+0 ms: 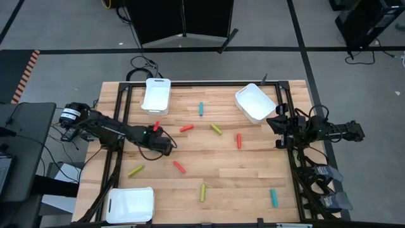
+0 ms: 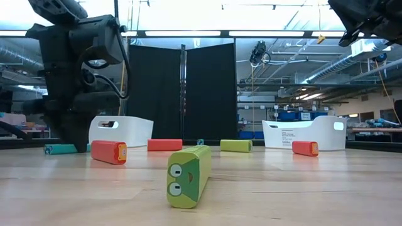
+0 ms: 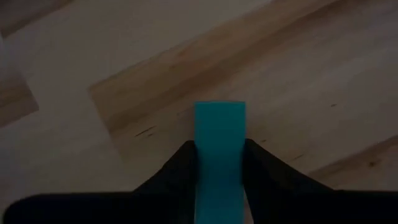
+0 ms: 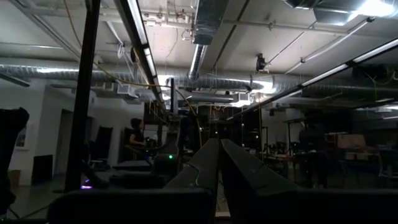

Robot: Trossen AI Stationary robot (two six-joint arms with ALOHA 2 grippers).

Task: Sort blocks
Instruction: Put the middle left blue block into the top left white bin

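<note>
My left gripper hangs over the table's left-middle, pointing down, and is shut on a teal block. That block also shows low beneath the arm in the low view. Other blocks lie flat on the wood: red ones, yellow-green ones, and teal ones. My right gripper is shut and touches nothing. It waits at the right edge, pointing level. My left gripper pinches the teal block between its two fingers, which sit on the block's two long sides. The fingers come from above, and the block's free end sticks out past the fingertips. I cannot tell whether it is lifted clear or touches the wood.
Three white trays sit on the table: one far left, one far right beside the right gripper, and one at the near left corner. A small red block lies close to the left gripper. Bare wood shows in the table's near middle.
</note>
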